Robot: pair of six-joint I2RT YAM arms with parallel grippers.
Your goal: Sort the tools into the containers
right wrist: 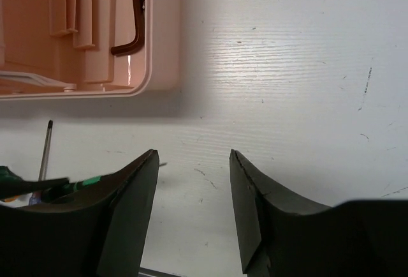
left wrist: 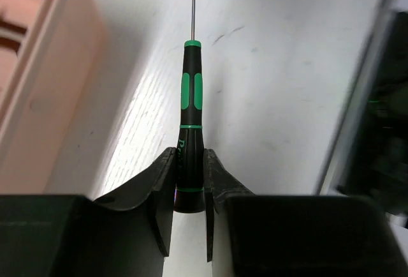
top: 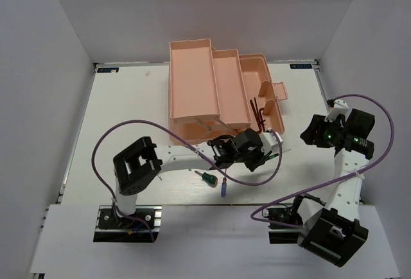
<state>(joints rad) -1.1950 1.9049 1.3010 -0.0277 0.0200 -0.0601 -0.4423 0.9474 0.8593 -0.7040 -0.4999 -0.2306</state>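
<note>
My left gripper (left wrist: 190,170) is shut on the handle end of a thin black-and-green screwdriver (left wrist: 191,92), whose shaft points away over the white table. In the top view this gripper (top: 264,157) sits just in front of the open peach-pink toolbox (top: 172,86). Black hex keys (top: 259,113) lie in the toolbox's right tray, and one hex key (right wrist: 135,15) shows in the right wrist view. A stubby green-handled screwdriver (top: 207,178) and a blue-handled screwdriver (top: 223,188) lie on the table. My right gripper (right wrist: 194,162) hangs open over bare table, right of the toolbox (right wrist: 148,66).
The toolbox wall (left wrist: 38,92) runs close along the left of the held screwdriver. White walls enclose the table on three sides. The right gripper (top: 308,134) hovers near the table's right edge. A purple cable (top: 250,179) loops beside the left arm.
</note>
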